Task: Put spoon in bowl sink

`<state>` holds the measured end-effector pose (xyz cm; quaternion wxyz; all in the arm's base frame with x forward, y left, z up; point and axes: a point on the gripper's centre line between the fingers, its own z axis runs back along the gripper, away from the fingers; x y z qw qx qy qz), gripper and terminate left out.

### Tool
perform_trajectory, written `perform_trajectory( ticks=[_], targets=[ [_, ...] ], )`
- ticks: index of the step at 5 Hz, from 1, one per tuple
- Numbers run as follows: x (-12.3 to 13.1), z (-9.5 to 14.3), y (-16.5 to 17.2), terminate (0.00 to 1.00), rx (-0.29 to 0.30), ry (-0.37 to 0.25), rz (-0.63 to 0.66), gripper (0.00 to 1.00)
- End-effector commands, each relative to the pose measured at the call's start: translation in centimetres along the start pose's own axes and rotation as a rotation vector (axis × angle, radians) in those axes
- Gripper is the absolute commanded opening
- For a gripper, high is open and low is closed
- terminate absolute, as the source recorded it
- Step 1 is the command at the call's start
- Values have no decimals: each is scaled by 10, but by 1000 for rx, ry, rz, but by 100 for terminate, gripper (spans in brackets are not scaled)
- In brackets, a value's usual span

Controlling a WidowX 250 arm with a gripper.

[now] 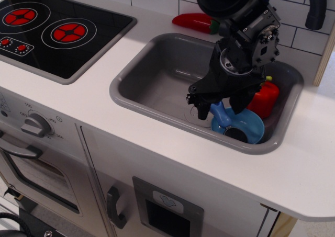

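White toy-kitchen counter (78, 98) fills the frame, white tile wall along the top, black hob with red rings (52, 27) upper left. Large grey rectangular plastic sink (152, 85) sits centre-right. Black robot gripper (215, 102) hangs over the sink's right half, jaws spread apart and holding nothing. Inside the sink: a shiny red plastic pepper (264, 98) at right, partly behind the arm, and a shallow round light-blue plastic bowl (251, 124) at lower right. Small toy spoon with chunky light-blue handle (222, 116) lies in the bowl, handle propped over the left rim, dark grey scoop down inside. Long red chilli (192, 21) lies on the counter behind the sink.

Risk, judged: the jaws sit just beside the handle, so lifting off crooked could snag it, flipping the spoon out or tipping the light bowl.
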<state>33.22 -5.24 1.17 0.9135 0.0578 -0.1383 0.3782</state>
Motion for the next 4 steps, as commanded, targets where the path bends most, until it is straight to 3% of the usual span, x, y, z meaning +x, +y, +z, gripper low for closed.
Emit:
perform_trajectory(
  ticks=[1, 2, 3, 4],
  targets=[
    [20, 60, -10, 0, -126, -52, 31, 100],
    [37, 81, 0, 0, -158, -59, 56, 100],
    [37, 81, 0, 0, -158, -59, 56, 100],
    [37, 81, 0, 100, -158, -59, 56, 100]
  ],
)
